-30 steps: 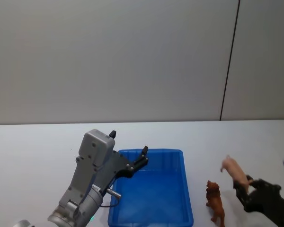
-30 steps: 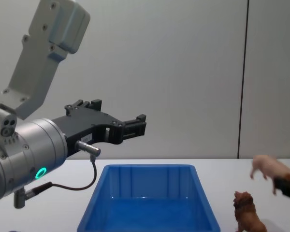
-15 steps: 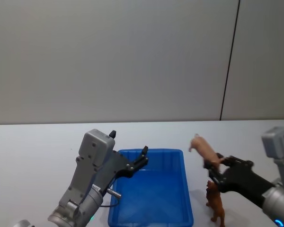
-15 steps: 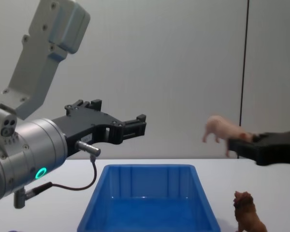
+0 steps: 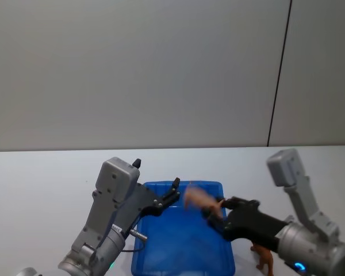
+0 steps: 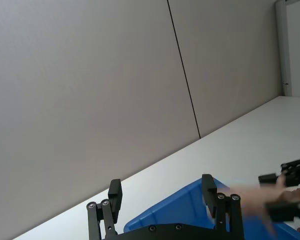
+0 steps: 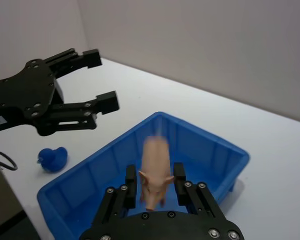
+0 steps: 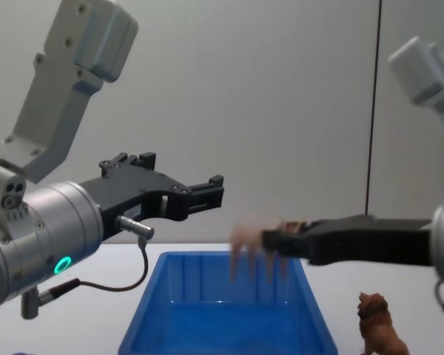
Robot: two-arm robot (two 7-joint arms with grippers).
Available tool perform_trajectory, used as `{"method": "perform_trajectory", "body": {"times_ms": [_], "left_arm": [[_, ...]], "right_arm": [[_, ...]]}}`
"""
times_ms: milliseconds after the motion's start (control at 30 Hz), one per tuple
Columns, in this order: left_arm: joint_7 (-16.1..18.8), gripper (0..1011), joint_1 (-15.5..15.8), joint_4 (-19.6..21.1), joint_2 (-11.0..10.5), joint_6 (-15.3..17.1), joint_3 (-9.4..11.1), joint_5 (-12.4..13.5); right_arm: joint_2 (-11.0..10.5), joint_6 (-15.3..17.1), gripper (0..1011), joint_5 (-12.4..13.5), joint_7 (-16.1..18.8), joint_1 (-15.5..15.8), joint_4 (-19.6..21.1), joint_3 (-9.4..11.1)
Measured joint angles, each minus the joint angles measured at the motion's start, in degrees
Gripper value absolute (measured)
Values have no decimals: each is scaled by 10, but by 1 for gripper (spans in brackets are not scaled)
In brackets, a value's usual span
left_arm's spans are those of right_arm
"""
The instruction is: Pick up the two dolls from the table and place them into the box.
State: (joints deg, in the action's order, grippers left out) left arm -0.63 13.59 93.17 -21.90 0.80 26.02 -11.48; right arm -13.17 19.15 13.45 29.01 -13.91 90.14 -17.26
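Pale pink plastic is clamped between the fingers of the right tool (image 7: 156, 181). This is the pig (image 7: 155, 167), gripped at one end with its body jutting forward past the fingertips. It is carried in the air above the open blue box (image 8: 207, 325), inside the line of the rim but not yet down between the walls. In the chest view its legs hang at about the height of the far rim.

The step in hand is judged to be the release. The pig is best lowered further, towards the middle of the box floor, before the fingers are parted. A light figurine dropped from height could bounce off the ribbed walls and out. The fingers should be opened fully and the arm lifted straight up, so that the pig is not dragged back over the rim.

Two things should be kept clear of. The left tool (image 8: 207, 194) hovers over the left side of the box, its fingers apart and nothing held. The reddish-brown lion (image 8: 377, 322) stands on the surface (image 5: 46, 190) just beside the right wall of the box, below the right arm. It has not yet been picked up and could be knocked over on withdrawal.
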Motion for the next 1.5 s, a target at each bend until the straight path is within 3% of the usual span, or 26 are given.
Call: {"method": "perform_trajectory", "body": {"times_ms": [333,433,700,1100,1500], "left_arm": [[0,1002,0,0,0,0,0,0],[0,1002,0,0,0,0,0,0],[0,1002,0,0,0,0,0,0],[0,1002,0,0,0,0,0,0],[0,1002,0,0,0,0,0,0]], "right_arm": [[19,18,705,-6,25,-21,-31,-17],[19,18,816,-6,25,-21,-33,-18],[5,9,998,3,9,-10,-27,-10],[-37,-13,1001,38,-36,37,8,15],[-68,-11,1001,78,-77,79,34,33]]}}
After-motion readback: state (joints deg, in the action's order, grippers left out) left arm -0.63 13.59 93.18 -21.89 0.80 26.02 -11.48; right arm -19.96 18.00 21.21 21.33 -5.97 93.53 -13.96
